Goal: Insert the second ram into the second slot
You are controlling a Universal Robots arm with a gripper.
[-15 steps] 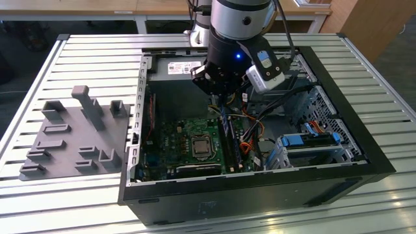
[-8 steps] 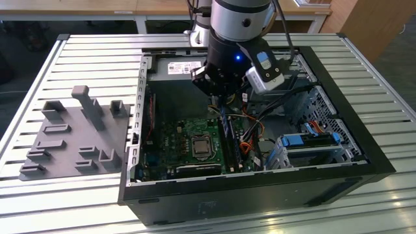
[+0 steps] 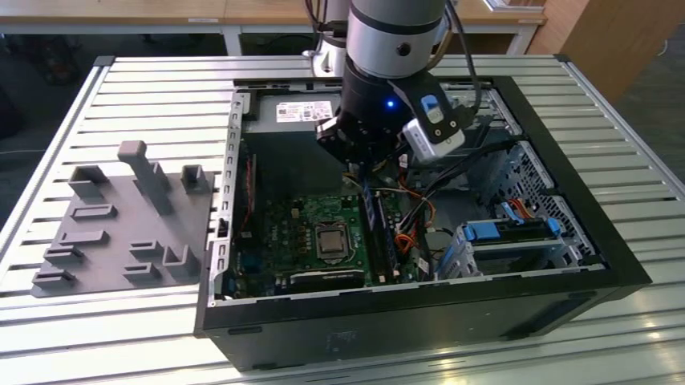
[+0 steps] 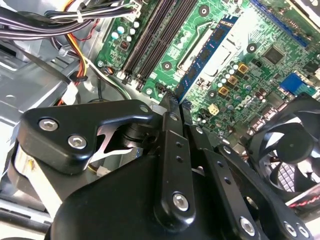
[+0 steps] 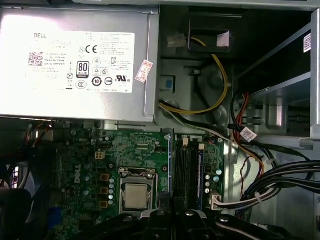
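My gripper [image 4: 174, 104] is closed narrow on one end of the second ram [image 4: 207, 52]. The blue stick juts out ahead of my fingertips over the green motherboard [image 4: 260, 35], just beside the dark memory slots [image 4: 157, 35], inside the open computer case [image 3: 428, 337].

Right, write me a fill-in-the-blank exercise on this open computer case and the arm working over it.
1. The hand is shut on the second ram, a thin stick coloured ____.
2. The grey fixture tray lies on the exterior view's ____ of the computer case.
3. The motherboard below the hand is coloured ____.

Missing words: blue; left; green.
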